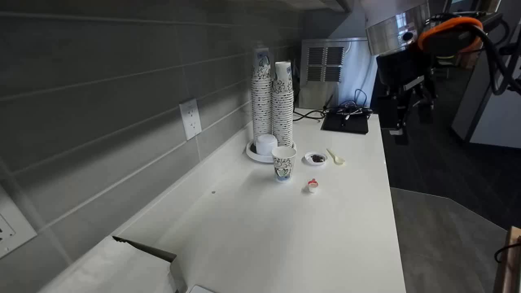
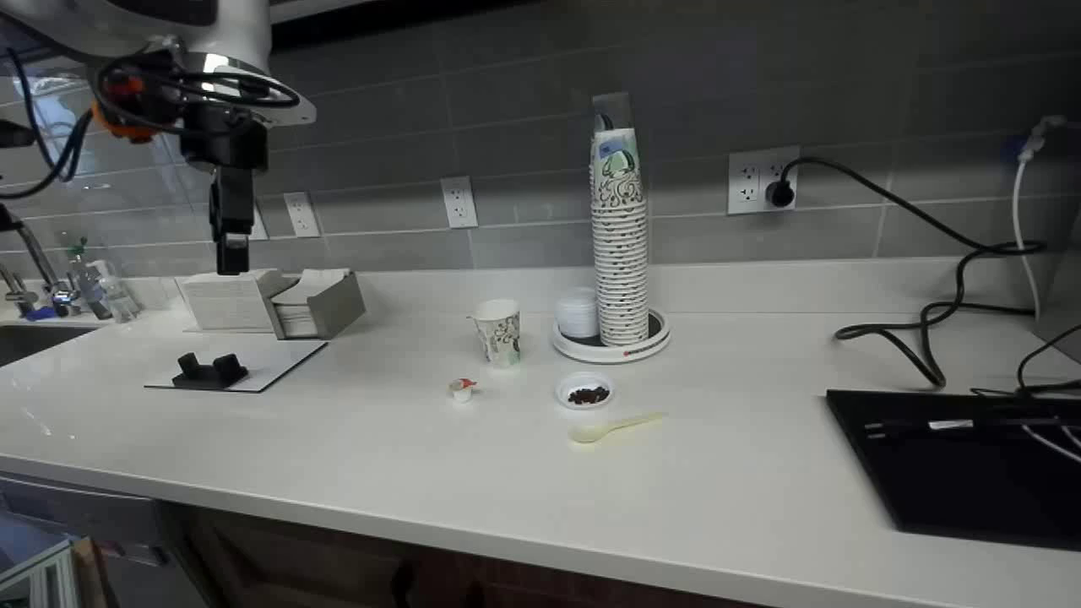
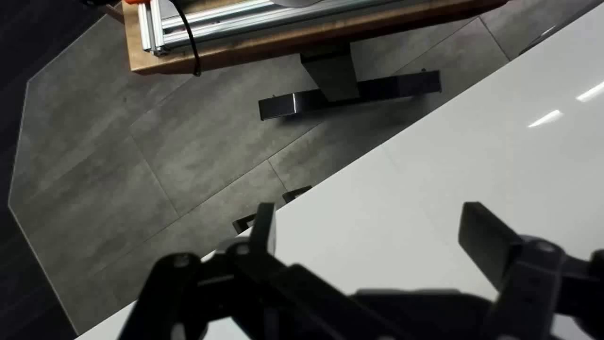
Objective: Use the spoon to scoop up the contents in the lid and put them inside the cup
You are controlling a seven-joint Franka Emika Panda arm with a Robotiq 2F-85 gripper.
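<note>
My hand (image 3: 369, 216) hangs spread wide, high above the counter (image 2: 380, 456). By my dial, centred on the lid (image 2: 583, 381) in an exterior view, the cup (image 2: 499, 336) stands upright at ten o'clock — the dark contents (image 2: 589, 395) lie in the lid — the spoon (image 2: 619, 426) rests just beside it at five, and beyond, toward one, rises a tall stack of nested cups (image 2: 621, 262).

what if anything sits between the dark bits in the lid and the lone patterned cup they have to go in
Nothing visible stands between the dark bits in the lid and the cup; both exterior views show bare counter there. The small red-tabbed white pot sits off that line.
</note>
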